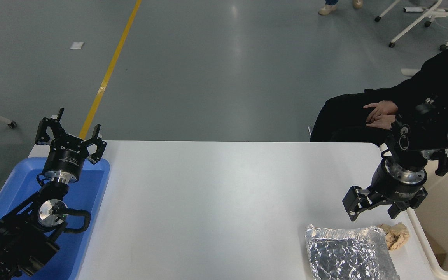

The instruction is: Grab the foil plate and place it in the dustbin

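R hand (pixel 372 214) wide open, empty | above foil plate (pixel 350 254) | dustbin (pixel 445 217) just beside

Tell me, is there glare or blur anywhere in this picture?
Head view: sharp throughout; a pale streak of overhead light reflects on the grey floor; the crinkled silver foil plate sparkles with small highlights; the black right hand casts only a faint, soft shadow on the white table.
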